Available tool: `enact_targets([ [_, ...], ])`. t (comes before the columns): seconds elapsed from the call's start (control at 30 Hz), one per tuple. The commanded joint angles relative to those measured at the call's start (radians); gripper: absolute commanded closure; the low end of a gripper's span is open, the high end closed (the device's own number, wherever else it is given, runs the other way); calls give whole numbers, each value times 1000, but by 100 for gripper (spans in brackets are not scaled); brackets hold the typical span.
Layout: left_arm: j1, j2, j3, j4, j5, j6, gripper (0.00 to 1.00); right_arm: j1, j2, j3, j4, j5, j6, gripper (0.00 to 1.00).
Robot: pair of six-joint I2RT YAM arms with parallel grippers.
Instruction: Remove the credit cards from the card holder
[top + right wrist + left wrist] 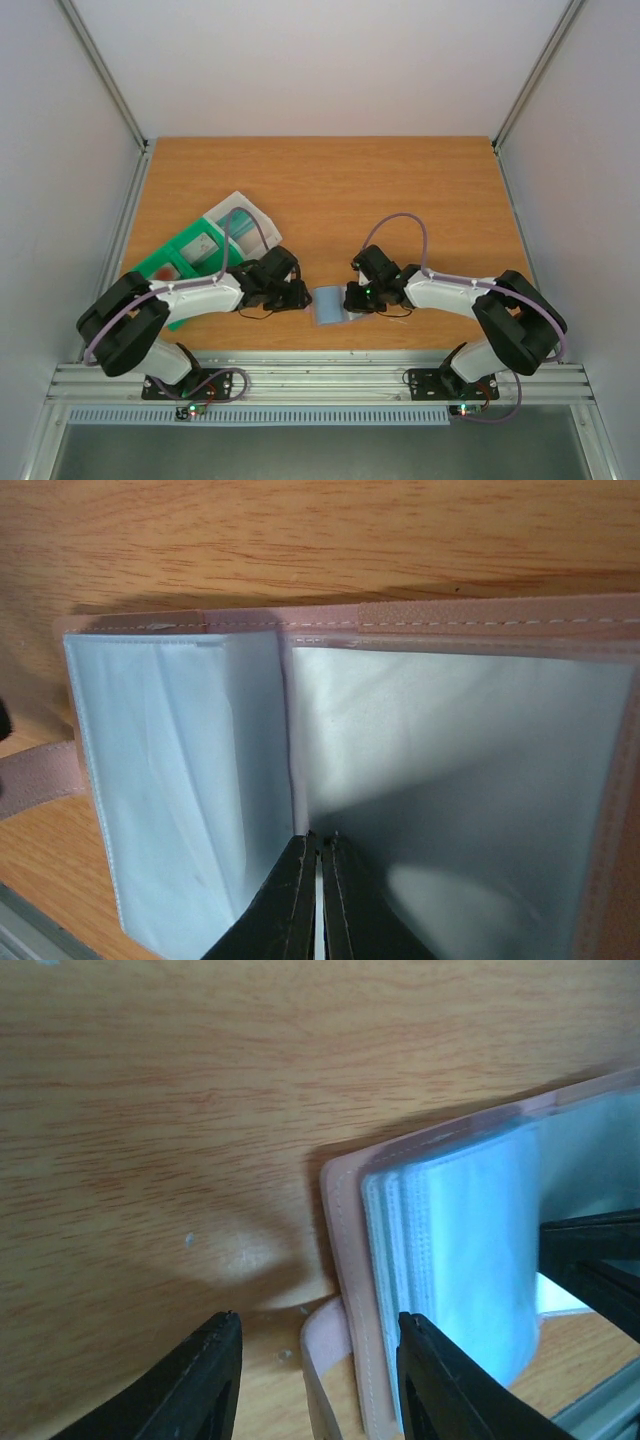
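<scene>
At the table's (320, 190) near edge, right tool (320, 848) pinches the open card holder (450, 760) steady; left tool (316, 1345) spread astride its edge, ready to pull.

No text, label, brand, number or sign can be read in any view. The card holder (470, 620) shows only stitching and plain clear pockets. The green tray (172, 257) and the clear box (243, 214) appear too small to show any print.
</scene>
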Motion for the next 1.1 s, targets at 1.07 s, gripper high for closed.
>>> enact_targets([
  [1.07,2,65,34,52,21,-10,66,6,48,-46,42,-69,75,95],
])
